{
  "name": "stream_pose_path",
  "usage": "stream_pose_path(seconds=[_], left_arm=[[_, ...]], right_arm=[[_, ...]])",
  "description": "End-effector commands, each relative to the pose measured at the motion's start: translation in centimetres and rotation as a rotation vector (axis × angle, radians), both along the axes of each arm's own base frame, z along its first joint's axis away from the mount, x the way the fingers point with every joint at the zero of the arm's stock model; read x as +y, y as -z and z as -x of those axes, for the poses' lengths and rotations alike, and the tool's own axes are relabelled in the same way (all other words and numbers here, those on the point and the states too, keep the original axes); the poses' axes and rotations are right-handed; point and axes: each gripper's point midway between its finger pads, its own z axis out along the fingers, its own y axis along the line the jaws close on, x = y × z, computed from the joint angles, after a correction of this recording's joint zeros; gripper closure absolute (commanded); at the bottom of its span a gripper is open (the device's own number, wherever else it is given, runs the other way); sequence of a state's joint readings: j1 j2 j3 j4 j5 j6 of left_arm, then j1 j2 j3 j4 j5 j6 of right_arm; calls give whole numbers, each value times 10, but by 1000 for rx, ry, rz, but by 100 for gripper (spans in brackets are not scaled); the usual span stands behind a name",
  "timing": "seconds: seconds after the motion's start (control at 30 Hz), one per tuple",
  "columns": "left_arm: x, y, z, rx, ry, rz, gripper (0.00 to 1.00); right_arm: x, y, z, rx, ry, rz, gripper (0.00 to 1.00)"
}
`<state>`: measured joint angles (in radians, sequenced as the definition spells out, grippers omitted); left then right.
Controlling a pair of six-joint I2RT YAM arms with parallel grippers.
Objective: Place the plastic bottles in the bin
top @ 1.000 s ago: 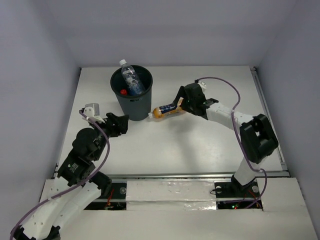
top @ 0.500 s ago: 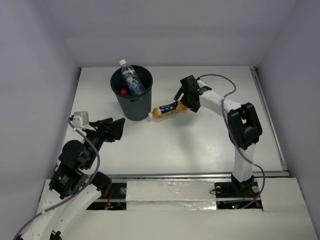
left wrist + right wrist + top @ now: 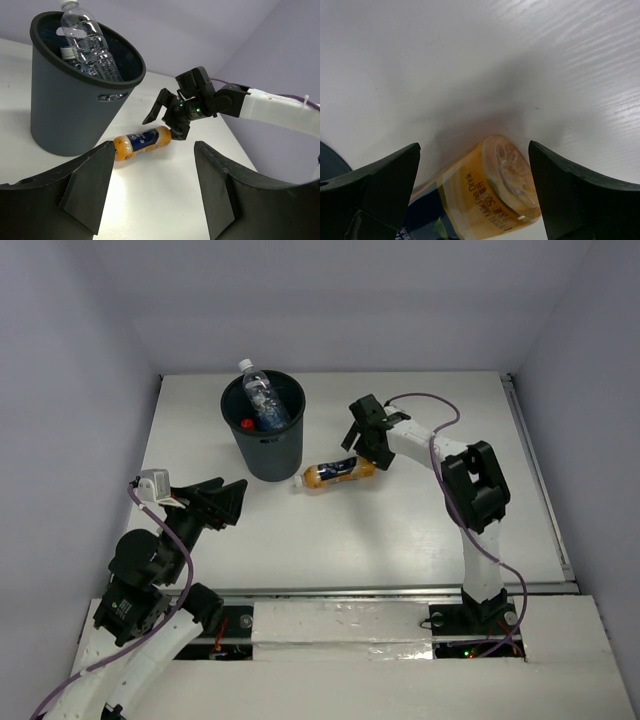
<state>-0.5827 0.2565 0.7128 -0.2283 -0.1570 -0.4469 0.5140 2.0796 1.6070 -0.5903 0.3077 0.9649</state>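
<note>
Setting: a white table [image 3: 400, 530] closed in by pale walls at the top, left and right of the overhead view.
Bin: the black bin [image 3: 270, 455] stands in the upper left; a clear bottle [image 3: 258, 392] leans out over its rim and a red cap [image 3: 246, 423] shows inside.
Left to do: the orange bottle [image 3: 338, 473] lies on its side just right of the bin's foot, neck toward the bin.
Right gripper [image 3: 357, 447]: poised at the bottle's base end, fingers spread wide with the base between them in the wrist view; contact unclear, nothing gripped.
Left gripper [image 3: 222, 502]: lower left, fingers spread, empty, facing the bin.
Risk: closing on the rounded base rather than the body could squeeze the bottle out or set it rolling. A dropped bottle might also catch on the leaning one.
Room: open table lies right of and below the bottle. The bin wall crowds its left.
</note>
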Motion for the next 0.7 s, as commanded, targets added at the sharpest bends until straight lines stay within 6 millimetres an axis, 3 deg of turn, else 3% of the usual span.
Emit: stream_pose_path(seconds=[0.0, 0.07, 0.17, 0.2, 0.23, 0.37, 0.5, 0.6, 0.67], left_arm=[[-2, -11, 2, -44, 15, 18, 39], [-2, -10, 1, -41, 12, 17, 39], [-3, -9, 0, -35, 14, 12, 39], [-3, -9, 0, -34, 15, 11, 39], [-3, -8, 0, -32, 14, 11, 39], [-4, -6, -2, -25, 14, 6, 39], [-4, -6, -2, -22, 12, 4, 39], [-4, -4, -3, -20, 11, 5, 39], [-5, -4, -3, -17, 12, 4, 39]], right_arm=[[7, -16, -3, -40, -6, 5, 6], [-1, -25, -4, -79, 0, 36, 5], [-17, -60, -4, -167, 1, 81, 5], [-17, -65, 1, -179, -21, 94, 5], [-23, -84, 2, -218, -35, 115, 5], [-25, -107, 25, -254, -85, 159, 5], [9, -96, 51, -266, -124, 1, 5], [23, -76, 50, -239, -86, -88, 3], [34, -74, 48, -228, -69, -119, 2]])
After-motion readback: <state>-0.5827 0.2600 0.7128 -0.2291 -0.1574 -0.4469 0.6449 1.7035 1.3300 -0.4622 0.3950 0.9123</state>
